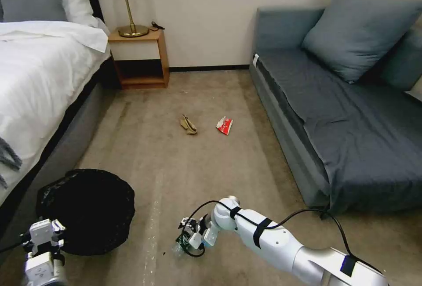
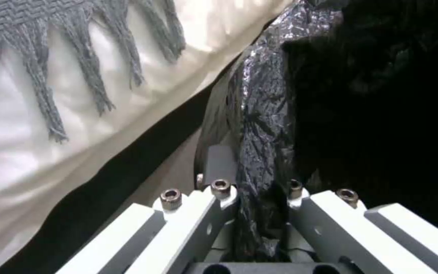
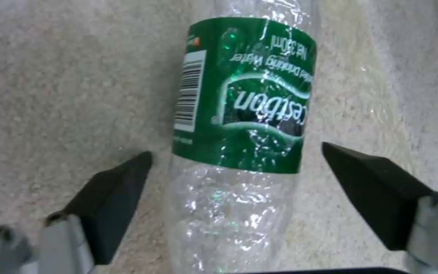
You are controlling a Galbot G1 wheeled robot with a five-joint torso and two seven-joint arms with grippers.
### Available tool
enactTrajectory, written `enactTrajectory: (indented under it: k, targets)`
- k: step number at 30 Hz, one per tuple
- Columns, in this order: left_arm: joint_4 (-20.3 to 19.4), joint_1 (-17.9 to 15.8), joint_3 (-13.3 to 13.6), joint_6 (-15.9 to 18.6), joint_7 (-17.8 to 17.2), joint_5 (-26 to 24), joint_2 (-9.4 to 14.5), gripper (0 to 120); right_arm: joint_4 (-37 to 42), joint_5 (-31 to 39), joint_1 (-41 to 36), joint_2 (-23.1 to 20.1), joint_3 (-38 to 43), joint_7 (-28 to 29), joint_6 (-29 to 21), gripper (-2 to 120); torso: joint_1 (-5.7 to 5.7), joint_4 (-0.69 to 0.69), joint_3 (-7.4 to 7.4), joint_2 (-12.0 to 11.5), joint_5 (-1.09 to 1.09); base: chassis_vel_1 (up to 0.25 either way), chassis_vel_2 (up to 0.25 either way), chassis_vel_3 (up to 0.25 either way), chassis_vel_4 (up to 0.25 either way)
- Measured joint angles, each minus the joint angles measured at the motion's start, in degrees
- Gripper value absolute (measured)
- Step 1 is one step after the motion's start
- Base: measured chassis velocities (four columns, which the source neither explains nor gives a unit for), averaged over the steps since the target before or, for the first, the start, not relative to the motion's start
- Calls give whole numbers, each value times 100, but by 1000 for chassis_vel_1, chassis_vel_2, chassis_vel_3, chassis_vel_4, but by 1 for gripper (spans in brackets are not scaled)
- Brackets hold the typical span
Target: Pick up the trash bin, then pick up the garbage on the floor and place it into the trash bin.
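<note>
Down on the carpet (image 1: pixel 184 171) between the bed (image 1: pixel 39 79) and the grey sofa (image 1: pixel 334 114), the right tool (image 3: pixel 237 167) is lowered over the clear bottle with the green label (image 3: pixel 244 95). Its two dark fingers (image 3: pixel 112 186) stand wide apart, one on each side of the bottle, neither pressing on the plastic. The bottle lies flat on the floor; from the head camera it is a small green glint under the right tool (image 1: pixel 188 238).

On the robot's left, the trash bin (image 1: pixel 85 209) sits low beside the bed, its black bag crinkled over the rim. The left tool (image 2: pixel 259 198) is clamped on the bin's rim, with the bag's plastic bunched between its white fingers (image 2: pixel 194 213); the head camera shows this tool (image 1: pixel 44 237) at the bin's near edge.

Farther off, in the middle of the floor, lie the crumpled tan scrap (image 1: pixel 188 124) and the red-and-white wrapper (image 1: pixel 224 125), near each other but apart, well away from both tools. A wooden nightstand (image 1: pixel 140 59) with a brass lamp (image 1: pixel 127 0) stands against the far wall.
</note>
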Motion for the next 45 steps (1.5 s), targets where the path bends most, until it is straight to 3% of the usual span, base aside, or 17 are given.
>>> enactTrajectory:
  k: [10, 18, 22, 28, 32, 33, 35, 40, 42, 44, 45]
  targets:
    - [14, -56, 54, 4, 1, 27, -21, 3, -31, 81, 9, -73, 73, -4, 37, 64, 0, 1, 2, 0, 0, 0, 0, 0, 0]
    - [-51, 30, 51, 24, 7, 6, -2, 3, 88, 368, 17, -141, 393, 5, 6, 35, 1, 4, 3, -2, 4, 0, 0, 0, 0]
    - [-83, 88, 49, 26, 16, -36, 9, 3, 301, 529, 19, -231, 587, -25, 4, 28, 0, 3, 3, -2, 3, 0, 0, 0, 0]
    - [-96, 105, 83, 28, 20, -79, -14, 3, 667, 1078, 45, -384, 965, -66, -96, 26, 1, 3, 2, -1, 3, 0, 0, 0, 0]
    - [-153, 117, 128, 28, 114, -232, -61, 3, 1024, 2373, 107, -508, 1245, -20, -487, 26, 1, 2, 2, -2, 3, 0, 0, 0, 0]
    - [-153, 117, 128, 28, 114, -232, -61, 3, 1024, 2373, 107, -508, 1245, -20, -487, 26, 1, 2, 2, -2, 3, 0, 0, 0, 0]
    - [-178, 118, 149, 37, 201, -264, -97, 3, 1311, 3382, 115, -574, 1260, 70, -957, 26, 1, 1, 2, -2, 2, 0, 0, 0, 0]
    - [-183, 101, 170, 97, 223, -177, -134, 3, 1671, 4358, 115, -623, 1231, 88, -1450, 26, 0, 2, 2, -2, 1, 0, 0, 0, 0]
    - [-196, 86, 178, 113, 224, -142, -153, 3, 1915, 5013, 103, -648, 1128, 116, -1764, 26, 1, 2, 2, -2, 2, 0, 0, 0, 0]
    - [-222, 59, 195, 121, 231, -127, -192, 3, 2300, 6214, 34, -622, 889, 390, -2263, 26, 1, 1, 2, -2, 2, 0, 0, 0, 0]
    - [-222, 59, 195, 121, 231, -127, -192, 3, 2300, 6214, 34, -622, 889, 390, -2263, 26, 1, 1, 2, -2, 2, 0, 0, 0, 0]
